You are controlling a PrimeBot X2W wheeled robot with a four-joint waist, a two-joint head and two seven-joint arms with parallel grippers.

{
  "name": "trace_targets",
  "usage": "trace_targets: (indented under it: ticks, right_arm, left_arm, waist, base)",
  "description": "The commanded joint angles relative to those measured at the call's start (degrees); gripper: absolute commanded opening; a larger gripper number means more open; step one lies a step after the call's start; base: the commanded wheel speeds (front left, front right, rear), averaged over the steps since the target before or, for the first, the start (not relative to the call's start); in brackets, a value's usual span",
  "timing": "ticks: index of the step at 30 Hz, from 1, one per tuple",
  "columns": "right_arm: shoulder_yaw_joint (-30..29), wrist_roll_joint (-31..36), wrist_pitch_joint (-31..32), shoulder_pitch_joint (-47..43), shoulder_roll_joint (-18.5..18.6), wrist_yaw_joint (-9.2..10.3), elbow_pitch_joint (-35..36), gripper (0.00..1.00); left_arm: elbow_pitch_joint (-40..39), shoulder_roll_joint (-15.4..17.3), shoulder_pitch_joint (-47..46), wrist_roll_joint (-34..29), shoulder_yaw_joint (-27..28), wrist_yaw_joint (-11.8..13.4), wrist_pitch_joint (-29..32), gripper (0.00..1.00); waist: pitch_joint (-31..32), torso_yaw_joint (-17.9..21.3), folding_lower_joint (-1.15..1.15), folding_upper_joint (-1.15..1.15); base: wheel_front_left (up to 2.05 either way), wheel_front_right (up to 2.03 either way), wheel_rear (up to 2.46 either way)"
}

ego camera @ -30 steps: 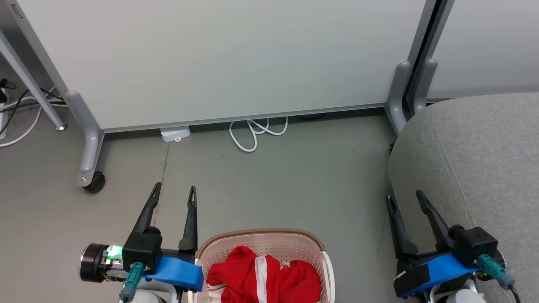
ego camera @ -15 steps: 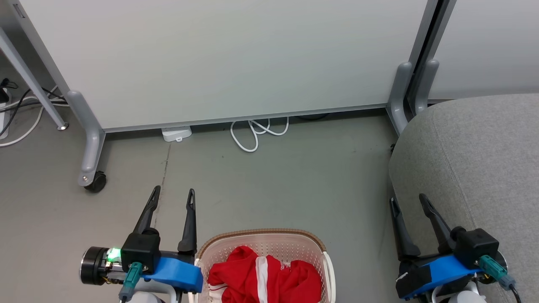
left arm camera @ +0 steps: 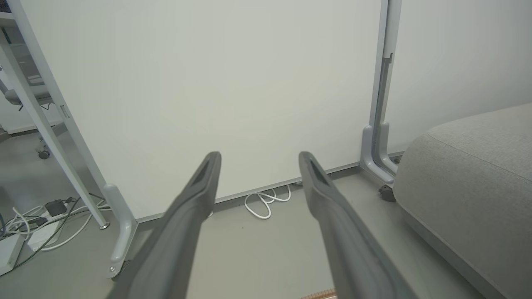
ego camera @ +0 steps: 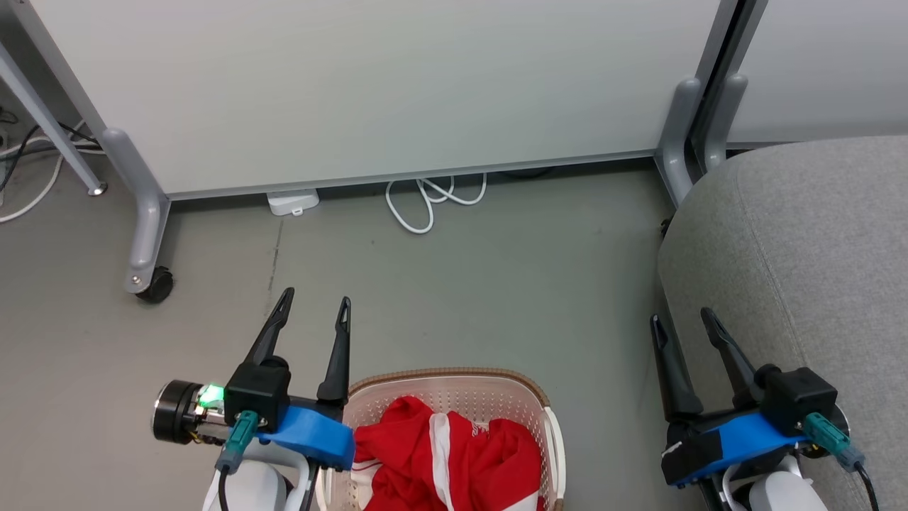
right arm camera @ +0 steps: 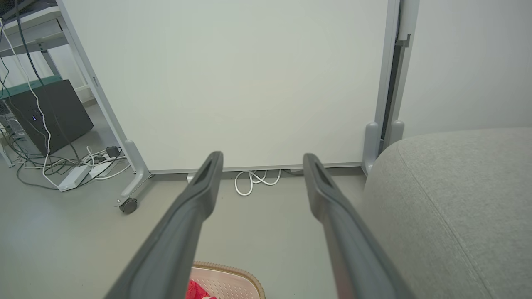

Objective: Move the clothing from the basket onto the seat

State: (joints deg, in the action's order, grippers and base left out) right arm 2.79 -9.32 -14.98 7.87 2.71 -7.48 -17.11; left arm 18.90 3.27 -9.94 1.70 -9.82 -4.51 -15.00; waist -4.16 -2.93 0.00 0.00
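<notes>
Head view: there are two claws, one basket, one seat and one heap of clothing. How many garments make up the heap cannot be told. The left claw (ego camera: 316, 297) stands spread wide and empty over the floor (ego camera: 461, 284), just left of the basket (ego camera: 454, 372). The right claw (ego camera: 679, 316) is equally wide and empty, its fingers rising beside the near edge of the seat (ego camera: 801, 248). The basket sits on the floor between the claws at the bottom edge, which cuts it off, so its long axis cannot be told. Its brown far rim runs left to right. The clothing (ego camera: 440, 461) lies crumpled inside, filling the basket's width, with one broad white stripe running roughly away from the robot. Two partition panels (ego camera: 355, 92) stand behind, with one coil of white cable (ego camera: 425, 206) at their foot.

Left wrist view: the left claw (left arm camera: 258, 160) has its two fingers well apart with nothing between them, pointing at the panel. The seat (left arm camera: 469, 174) bulges at the right. A sliver of the basket's rim (left arm camera: 318, 295) shows at the bottom edge.

Right wrist view: the right claw (right arm camera: 262, 161) gapes the same way, gripping nothing. The basket's rim (right arm camera: 228, 270) curves low between its fingers with a scrap of red clothing (right arm camera: 197, 290) inside. The seat (right arm camera: 449, 199) lies just right of the right finger.
</notes>
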Motion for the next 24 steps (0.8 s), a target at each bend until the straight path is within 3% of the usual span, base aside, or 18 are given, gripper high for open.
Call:
trace_targets:
  ticks: [1,13,24]
  right_arm:
    - [0.19,0.0,-0.32,1.15,0.32,-0.03,0.35,1.0]
    - [0.26,0.58,-0.3,5.46,0.31,-0.03,1.17,1.0]
    - [0.59,1.02,-0.29,11.85,0.29,-0.03,3.09,1.0]
  left_arm:
    - [1.05,0.38,-1.94,-0.52,-0.43,-0.47,-0.27,1.0]
    - [9.63,2.96,-10.52,-1.76,-4.74,-2.43,-0.27,1.0]
    - [19.38,5.29,-19.75,-1.85,-11.89,-2.98,-0.23,1.0]
  waist:
    - [-1.53,0.45,0.0,0.0]
    - [-10.25,3.42,0.0,0.0]
    - [-21.94,6.72,0.0,0.0]
  base:
    - [0.0,0.0,0.0]
    - [0.0,0.0,0.0]
    - [0.0,0.0,0.0]
